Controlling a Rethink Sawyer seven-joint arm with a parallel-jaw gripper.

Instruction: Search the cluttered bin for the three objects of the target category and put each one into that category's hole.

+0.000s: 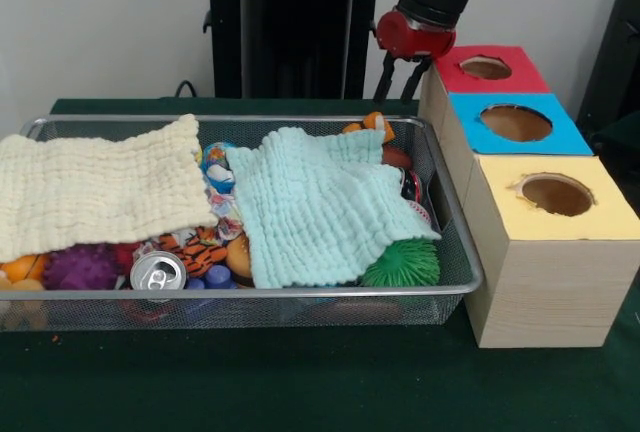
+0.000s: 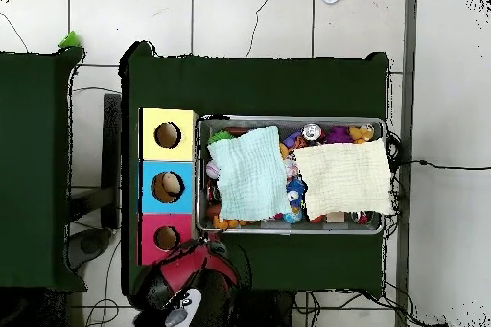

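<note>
A wire bin (image 1: 455, 252) (image 2: 291, 121) holds a jumble of toys under two cloths. A pale yellow cloth (image 1: 95, 187) (image 2: 343, 177) covers the left part in the front view, and a mint cloth (image 1: 320, 207) (image 2: 247, 173) covers the middle and right. Peeking out are a soda can (image 1: 157, 272), a green spiky ball (image 1: 402, 264), a purple spiky ball (image 1: 80, 267), a tiger-striped toy (image 1: 197, 249) and an orange clownfish toy (image 1: 378, 124). My gripper (image 1: 399, 80) hangs open and empty above the bin's far right corner, beside the red-topped box (image 1: 487, 69).
Three wooden boxes stand in a row against the bin's right side, each with a round hole: red-topped, blue-topped (image 1: 515, 123) (image 2: 167, 187) and yellow-topped (image 1: 556, 195) (image 2: 167, 134). Something tan shows inside the blue hole from overhead. The red arm (image 2: 187, 280) reaches in beside the red box (image 2: 166, 238).
</note>
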